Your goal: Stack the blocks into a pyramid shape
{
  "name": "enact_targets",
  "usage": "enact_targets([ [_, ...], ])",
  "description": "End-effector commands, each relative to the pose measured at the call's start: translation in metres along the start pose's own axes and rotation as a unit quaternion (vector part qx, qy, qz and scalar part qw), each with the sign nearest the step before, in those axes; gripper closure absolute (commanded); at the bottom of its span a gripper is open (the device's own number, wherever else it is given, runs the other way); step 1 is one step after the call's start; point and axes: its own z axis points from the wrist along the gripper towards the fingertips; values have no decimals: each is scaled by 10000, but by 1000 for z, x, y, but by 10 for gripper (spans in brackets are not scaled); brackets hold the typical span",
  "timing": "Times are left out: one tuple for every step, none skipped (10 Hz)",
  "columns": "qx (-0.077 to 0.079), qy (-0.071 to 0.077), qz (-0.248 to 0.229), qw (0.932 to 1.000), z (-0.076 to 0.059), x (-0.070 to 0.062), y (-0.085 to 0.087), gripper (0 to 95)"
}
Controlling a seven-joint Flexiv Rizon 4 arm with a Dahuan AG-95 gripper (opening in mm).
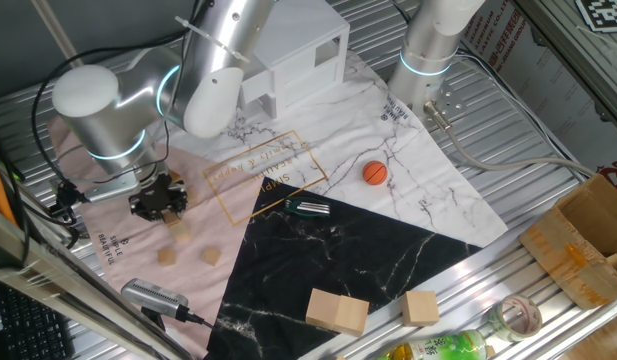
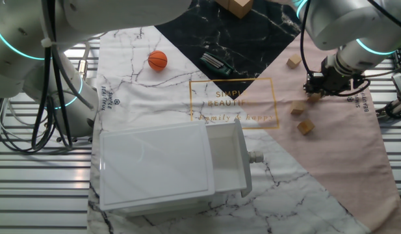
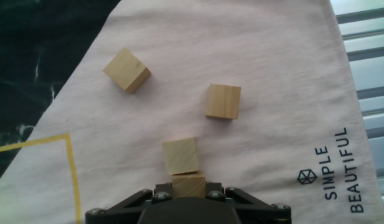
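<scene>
Claw [image 3: 189,193]: closed on one block [image 3: 189,185], bottom centre of hand view
Next block [image 3: 180,155]: on pink cloth, touching the held one, directly ahead
Others [image 3: 223,101]: farther up frame, apart

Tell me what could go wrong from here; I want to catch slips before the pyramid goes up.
1. The hand appears shut on a small block that lies right against a second block; moving it may nudge that neighbour.
2. Two other blocks lie scattered at different angles, so rows may go crooked.
</scene>
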Motion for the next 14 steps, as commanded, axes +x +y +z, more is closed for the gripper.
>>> enact_targets([
  [5,-13,-51,10000,0,-1,0,950],
  [25,-20,-123,9999,0,-3,0,950],
  [29,-9,-163,9999,1,-4,-1,950],
  [32,0,-192,9998,2,-5,-2,950],
  [36,2,-213,9998,2,-5,-2,950],
  [43,1,-258,9997,3,-6,-3,950],
  [47,2,-272,9996,3,-7,-3,950],
  [50,-8,-293,9996,4,-7,-3,950],
  [54,-6,-312,9995,4,-7,-3,950],
  [54,-6,-306,9995,4,-7,-1,950],
  [65,1,-297,9995,5,-7,2,950],
  [72,11,-296,9995,5,-7,4,950],
  [72,13,-295,9995,5,-8,5,950],
  [69,14,-295,9995,5,-8,5,950],
])
